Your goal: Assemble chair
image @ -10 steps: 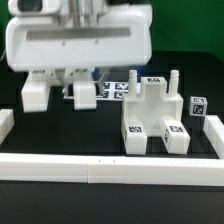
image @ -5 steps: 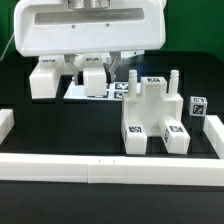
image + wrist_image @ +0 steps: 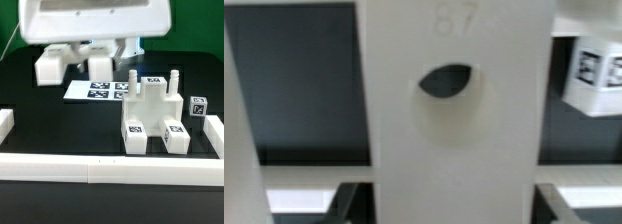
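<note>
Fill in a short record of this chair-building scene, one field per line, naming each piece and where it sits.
lifted chair piece: wide, white, hangs above the table, two blocky legs pointing down
standing chair piece: on the table, exterior view's right, two pegs pointing up, tags on front
small tagged block: just beyond it, further right
marker board: flat, under the lifted piece
border bar: along the near edge
slat: fills wrist view, one oval hole

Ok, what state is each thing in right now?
large chair piece: held in the air above the table.
gripper: shut on that piece.
pegged chair piece: standing on the table, pegs up, free.
small tagged block: resting on the table.
marker board: lying flat.
</note>
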{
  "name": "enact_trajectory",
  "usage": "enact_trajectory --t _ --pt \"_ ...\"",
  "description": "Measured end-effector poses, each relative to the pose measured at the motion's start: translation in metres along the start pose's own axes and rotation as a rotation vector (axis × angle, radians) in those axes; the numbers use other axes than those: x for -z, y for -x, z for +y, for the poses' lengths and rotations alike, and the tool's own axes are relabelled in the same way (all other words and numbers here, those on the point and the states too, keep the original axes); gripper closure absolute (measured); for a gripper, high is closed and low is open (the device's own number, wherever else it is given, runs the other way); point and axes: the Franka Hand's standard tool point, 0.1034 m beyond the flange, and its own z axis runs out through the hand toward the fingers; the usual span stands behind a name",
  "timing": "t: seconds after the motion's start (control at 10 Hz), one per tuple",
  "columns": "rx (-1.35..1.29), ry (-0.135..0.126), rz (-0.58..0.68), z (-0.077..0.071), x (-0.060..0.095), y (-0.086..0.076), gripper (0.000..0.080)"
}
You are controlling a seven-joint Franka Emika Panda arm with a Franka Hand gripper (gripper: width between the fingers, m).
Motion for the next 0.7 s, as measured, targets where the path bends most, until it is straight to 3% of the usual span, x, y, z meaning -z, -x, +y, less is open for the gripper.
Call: enact_trajectory --t 0.2,0.3,0.4,0.7 --pt "-0.057 -0.002 0.0 -0.04 0.007 -0.003 0.0515" --pt "-0.104 0.021 -0.017 -0.064 0.005 -0.007 0.0515" --pt "-0.109 0.028 -0.032 -0.084 0.001 -0.014 0.0515" --pt "-0.084 0.023 -0.029 -0.079 -0.001 -0.015 0.0515"
